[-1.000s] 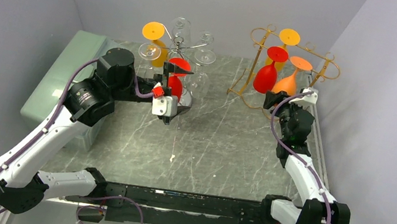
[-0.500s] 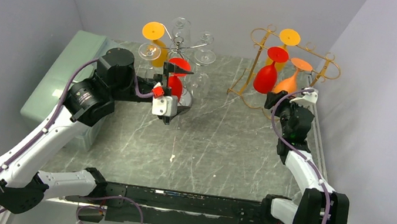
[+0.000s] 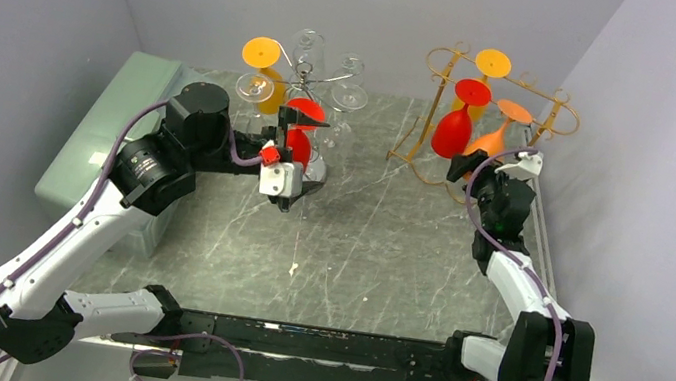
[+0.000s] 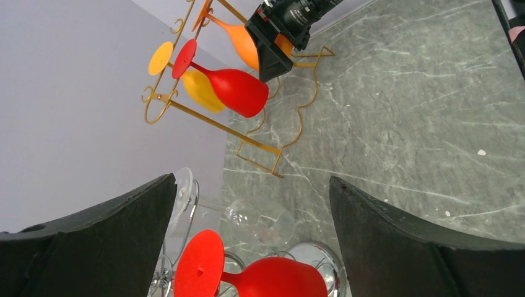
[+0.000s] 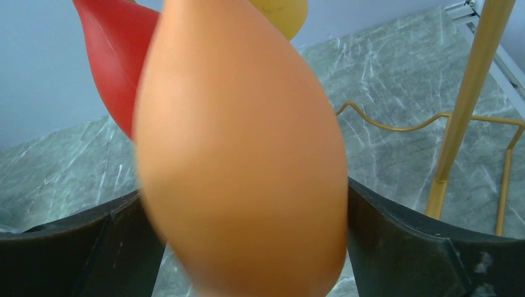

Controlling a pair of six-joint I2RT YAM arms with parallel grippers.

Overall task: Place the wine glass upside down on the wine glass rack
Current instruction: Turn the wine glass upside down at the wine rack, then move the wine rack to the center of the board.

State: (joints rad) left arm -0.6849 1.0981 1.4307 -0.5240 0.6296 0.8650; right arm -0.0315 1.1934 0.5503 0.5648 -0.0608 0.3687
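An orange wine glass (image 3: 488, 142) hangs upside down with its foot up at the gold rack (image 3: 449, 66). My right gripper (image 3: 473, 162) is open around its bowl; in the right wrist view the bowl (image 5: 241, 154) fills the gap between both fingers (image 5: 86, 247). A red glass (image 3: 301, 140) hangs upside down on the silver rack (image 3: 306, 73). My left gripper (image 3: 304, 155) is open around it without touching; the left wrist view shows the glass (image 4: 272, 278) low between the wide-apart fingers (image 4: 396, 241).
The gold rack also holds a red glass (image 3: 451, 132) and a yellow one (image 3: 490, 64). The silver rack holds a yellow glass (image 3: 261, 53) and clear glasses (image 3: 350, 96). A pale green box (image 3: 111, 126) stands at the left. Walls close in behind and on both sides.
My right arm has shifted slightly farther in toward the gold rack with the orange glass. The left arm has not moved.
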